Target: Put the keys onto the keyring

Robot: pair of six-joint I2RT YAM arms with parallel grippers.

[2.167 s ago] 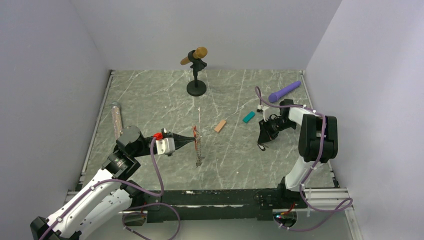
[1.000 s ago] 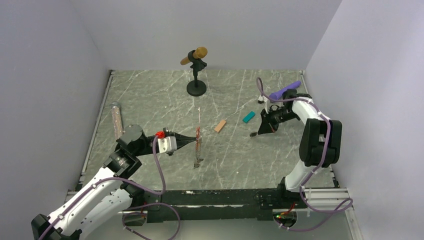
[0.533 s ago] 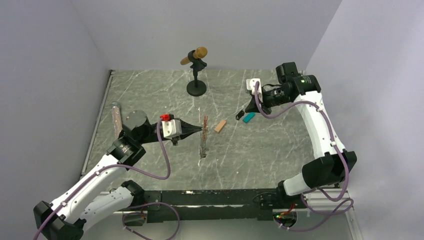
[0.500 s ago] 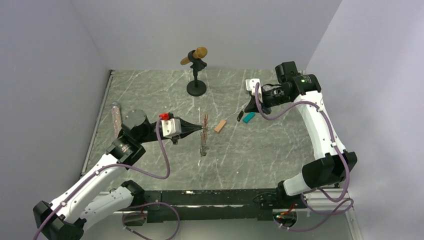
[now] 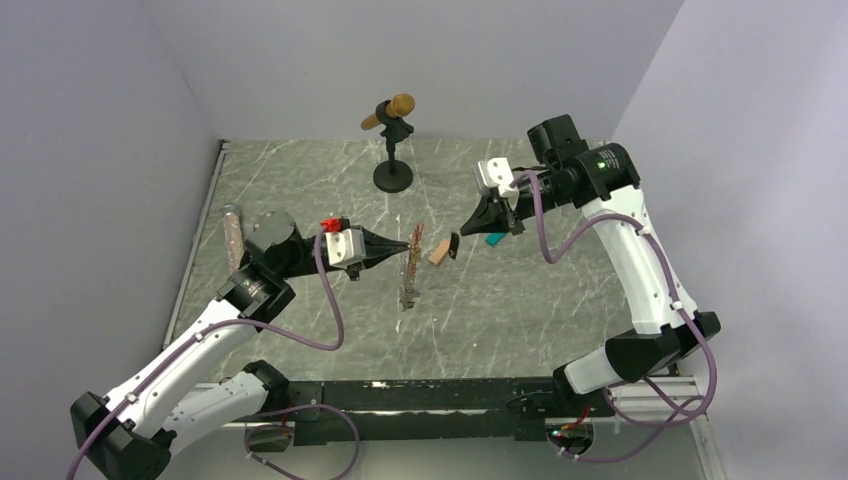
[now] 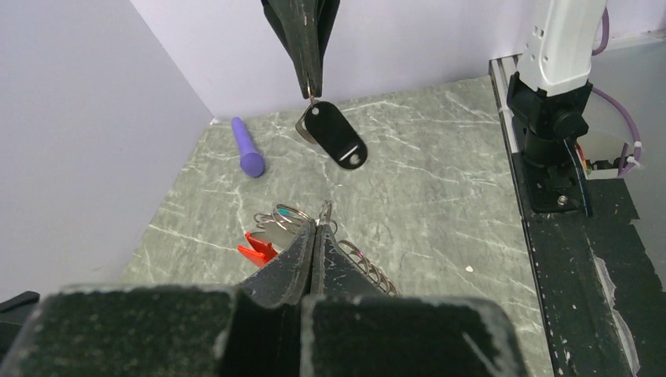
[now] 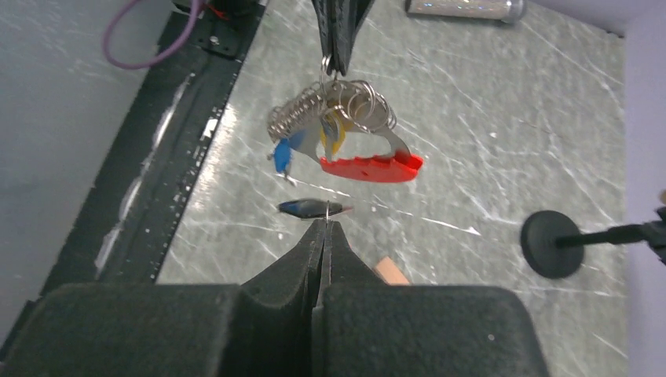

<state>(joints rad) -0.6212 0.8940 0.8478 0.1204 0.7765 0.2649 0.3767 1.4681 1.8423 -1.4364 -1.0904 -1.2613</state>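
Note:
My left gripper (image 5: 405, 246) is shut on a silvery ring of the keyring (image 5: 411, 268), which hangs from it above the table's middle. The bunch shows its red clip (image 7: 373, 167), a coiled chain (image 7: 294, 118) and a blue tag (image 7: 281, 157). My right gripper (image 5: 463, 231) is shut on the thin ring of a black-headed key (image 5: 453, 246), one of the keys. That key (image 6: 336, 135) dangles in the air, a short way right of the keyring and apart from it. Both grippers point at each other, tips close.
A tan block (image 5: 439, 252) and a teal block (image 5: 496, 238) lie on the marble table below the grippers. A microphone stand (image 5: 392, 176) stands at the back, a glitter tube (image 5: 233, 235) lies at the left edge, and a purple stick (image 6: 248, 147) lies far right.
My right arm has lifted the key off the table on the right and carried it left toward the keyring. My left gripper has shifted slightly right and up with the keyring.

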